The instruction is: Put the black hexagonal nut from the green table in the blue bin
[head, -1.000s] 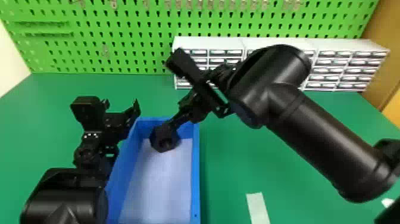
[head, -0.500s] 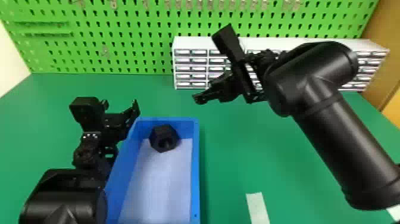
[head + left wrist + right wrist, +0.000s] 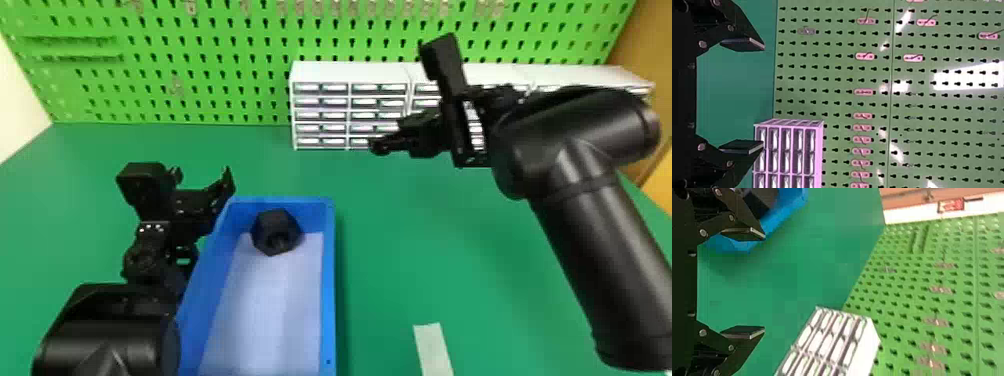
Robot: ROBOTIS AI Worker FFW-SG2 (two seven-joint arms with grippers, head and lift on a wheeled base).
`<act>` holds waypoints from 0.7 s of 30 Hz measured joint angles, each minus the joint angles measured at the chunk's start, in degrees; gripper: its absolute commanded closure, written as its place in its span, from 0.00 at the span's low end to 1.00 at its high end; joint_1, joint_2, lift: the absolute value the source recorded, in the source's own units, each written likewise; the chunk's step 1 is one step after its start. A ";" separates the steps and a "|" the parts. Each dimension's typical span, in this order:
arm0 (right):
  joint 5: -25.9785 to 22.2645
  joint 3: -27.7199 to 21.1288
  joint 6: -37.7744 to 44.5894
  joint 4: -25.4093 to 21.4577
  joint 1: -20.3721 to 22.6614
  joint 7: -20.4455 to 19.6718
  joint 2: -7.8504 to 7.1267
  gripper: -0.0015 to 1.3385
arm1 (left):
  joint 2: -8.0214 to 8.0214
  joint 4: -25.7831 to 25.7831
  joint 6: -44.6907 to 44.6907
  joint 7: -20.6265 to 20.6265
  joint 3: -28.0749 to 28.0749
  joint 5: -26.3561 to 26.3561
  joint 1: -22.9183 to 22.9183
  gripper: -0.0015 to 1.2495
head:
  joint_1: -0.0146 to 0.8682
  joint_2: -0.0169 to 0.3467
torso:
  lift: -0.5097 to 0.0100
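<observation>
Pale strip: lies on the green desk, near you and to the right of the bin.
Blue bin: stands on the desk with its long sides running away from you; a whitish floor shows inside.
Left gripper: sits just beyond the bin's left side, jaws spread, with nothing between them.
Black hexagonal nut: rests inside the bin at its far end, close to the end wall; you have it where the task wants it.
Nut's pointing: its six-sided face and round bore turn up and toward you; you can't tell whether it lies flat or leans a little.
Nut's long axis: none stands out, as it looks squat and nearly as broad one way as the other; take the bore as its axis.
Nut's handling: likely stiff and not fragile; its weight you can't judge from here, and smooth flats might slip under a skewed grip.
Nut's hold: if you must take it again, pinch two opposite flats, minding the end wall.
Right gripper: hangs beyond and to the right of the bin, jaws well parted and empty; your next move is probably just to park it.
Drawer cabinet: stands at the desk's back.
Green pegboard: rises behind everything.
</observation>
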 measured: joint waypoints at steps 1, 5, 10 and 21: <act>0.28 -0.71 -0.65 0.08 0.33 -0.05 0.01 0.32 | 0.00 0.00 0.00 0.00 0.01 0.02 0.00 0.31 | 0.79 0.19 | 0.80; 0.91 -3.76 -3.76 0.71 1.87 -0.96 0.05 0.32 | 0.00 0.00 0.00 0.00 0.06 0.07 0.02 0.31 | 0.79 0.19 | 0.80; 0.71 -7.14 -7.45 1.47 3.81 -2.99 0.40 0.32 | 0.00 -0.07 0.00 0.00 0.14 0.07 0.02 0.31 | 0.79 0.19 | 0.80; -1.48 -13.46 -16.59 1.68 9.74 -10.45 1.72 0.32 | 0.00 -0.21 -0.01 0.00 0.57 0.07 0.14 0.31 | 0.79 0.19 | 0.80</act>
